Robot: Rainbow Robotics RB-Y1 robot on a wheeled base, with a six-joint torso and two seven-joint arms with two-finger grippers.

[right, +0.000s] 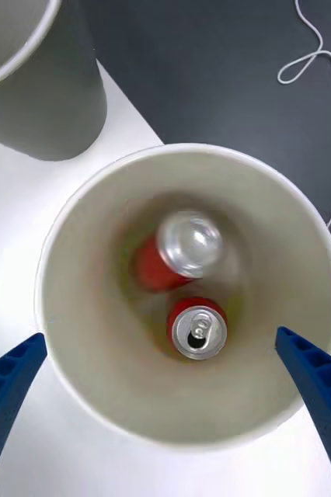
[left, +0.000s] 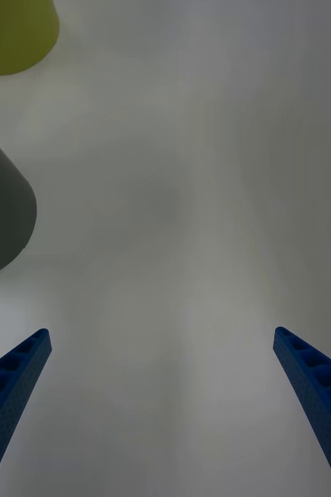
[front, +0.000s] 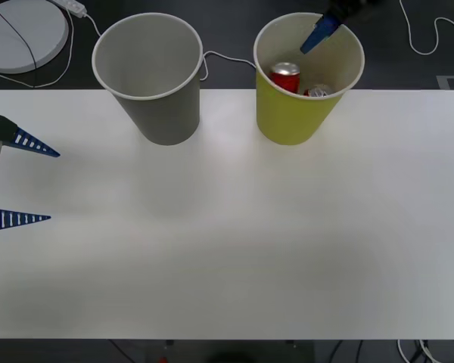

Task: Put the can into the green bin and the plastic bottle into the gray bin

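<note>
right gripper (right: 165,388) hovers over the green bin (front: 287,125), fingers spread wide, empty. the can (right: 196,328) stands inside, at 5 o'clock of a silver-topped can (right: 182,250). can step looks done; next: find the bottle. left gripper (front: 19,181) open, idle over the table (front: 234,242), at 8 o'clock of the gray bin (front: 163,113).

I am looking down at a white table (front: 234,249) that is carrying two large cup-shaped bins, both standing upright near its far edge. The gray bin (front: 157,106) is sitting left of the middle of that edge, and the green bin (front: 291,121) is standing just to its right, apart from it, not touching.
</note>
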